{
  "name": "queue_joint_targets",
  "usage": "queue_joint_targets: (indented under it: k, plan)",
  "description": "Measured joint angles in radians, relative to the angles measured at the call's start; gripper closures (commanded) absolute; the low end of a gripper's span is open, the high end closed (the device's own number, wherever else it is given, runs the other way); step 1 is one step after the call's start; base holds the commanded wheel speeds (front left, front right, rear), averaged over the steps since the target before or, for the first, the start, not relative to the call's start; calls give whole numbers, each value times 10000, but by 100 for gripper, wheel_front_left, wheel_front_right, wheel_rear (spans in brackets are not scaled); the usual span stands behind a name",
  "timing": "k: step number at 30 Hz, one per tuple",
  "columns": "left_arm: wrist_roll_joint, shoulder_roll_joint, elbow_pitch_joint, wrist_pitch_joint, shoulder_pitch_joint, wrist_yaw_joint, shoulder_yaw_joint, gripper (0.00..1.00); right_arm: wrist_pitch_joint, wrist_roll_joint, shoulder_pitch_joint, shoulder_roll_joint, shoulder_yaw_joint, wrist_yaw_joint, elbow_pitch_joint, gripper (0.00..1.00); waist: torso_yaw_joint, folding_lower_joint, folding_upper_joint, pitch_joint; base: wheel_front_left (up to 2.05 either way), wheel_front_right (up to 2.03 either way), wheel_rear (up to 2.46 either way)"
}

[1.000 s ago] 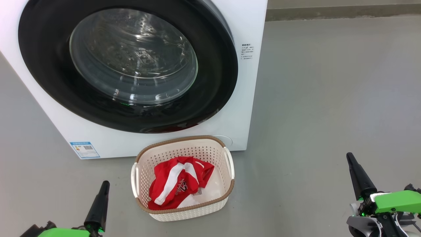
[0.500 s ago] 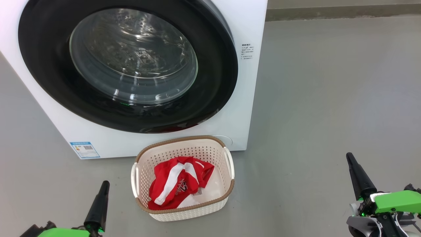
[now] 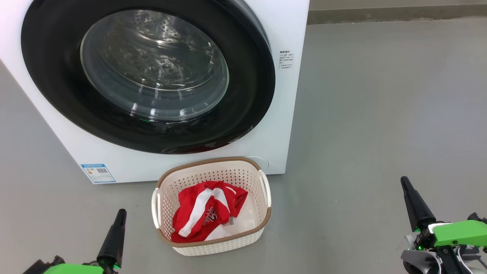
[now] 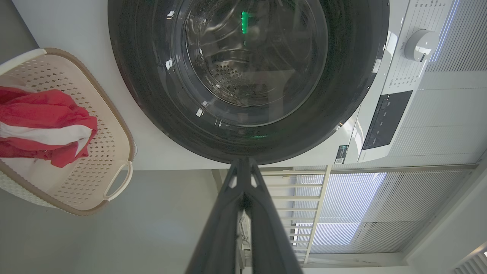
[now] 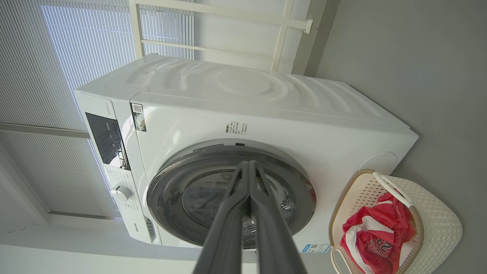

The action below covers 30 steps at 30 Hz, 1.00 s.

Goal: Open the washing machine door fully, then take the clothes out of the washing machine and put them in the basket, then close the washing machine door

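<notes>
**Fig.** Washing machine (image 3: pixel 283 34), upper left of frame; washing machine door (image 3: pixel 152 68) shut flush to the white front. It is a glossy black ring round a bulging clear glass bowl, and the perforated steel drum behind looks empty. Basket (image 3: pixel 213 161), bottom centre, sits just in front, prob. for a short carry: cream perforated plastic, brown woven-look rim. Clothes (image 3: pixel 205 213) lie crumpled inside, soft red jersey w/ white stripes. Left gripper (image 3: pixel 121 213), lower left, & right gripper (image 3: pixel 404 181), lower right: fingers pressed together, holding nothing, parked clear of the basket. Task looks done.

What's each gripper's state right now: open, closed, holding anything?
Left gripper: closed, holding nothing.
Right gripper: closed, holding nothing.
</notes>
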Motion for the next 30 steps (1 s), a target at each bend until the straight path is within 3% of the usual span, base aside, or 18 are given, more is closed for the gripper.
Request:
queue_joint_targets:
  k: [30]
  plan:
    - [2,-2,0,0,0,0,15,100,46,-4,0,31,-23,0,0,100,0,0,0,0,0,0,0]
